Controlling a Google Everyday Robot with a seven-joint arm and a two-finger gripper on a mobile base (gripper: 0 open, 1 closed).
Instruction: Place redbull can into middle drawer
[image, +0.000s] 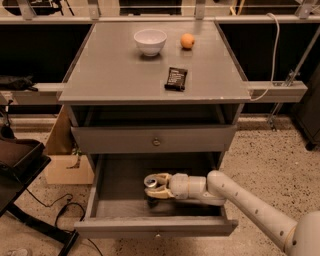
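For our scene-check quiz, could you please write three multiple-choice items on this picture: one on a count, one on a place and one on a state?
1. How many things lie on the cabinet top? A two; B three; C five.
2. Where is the gripper? A on the cabinet top; B inside the middle drawer; C on the floor.
3. The upper drawer is: A shut; B half open; C removed.
Answers: 1 B, bowl, orange and snack bar; 2 B, it releases the redbull can there; 3 A, front pushed in.

redbull can (150, 182) between opening gripper (156, 186) fingers, inside middle drawer (119, 201)
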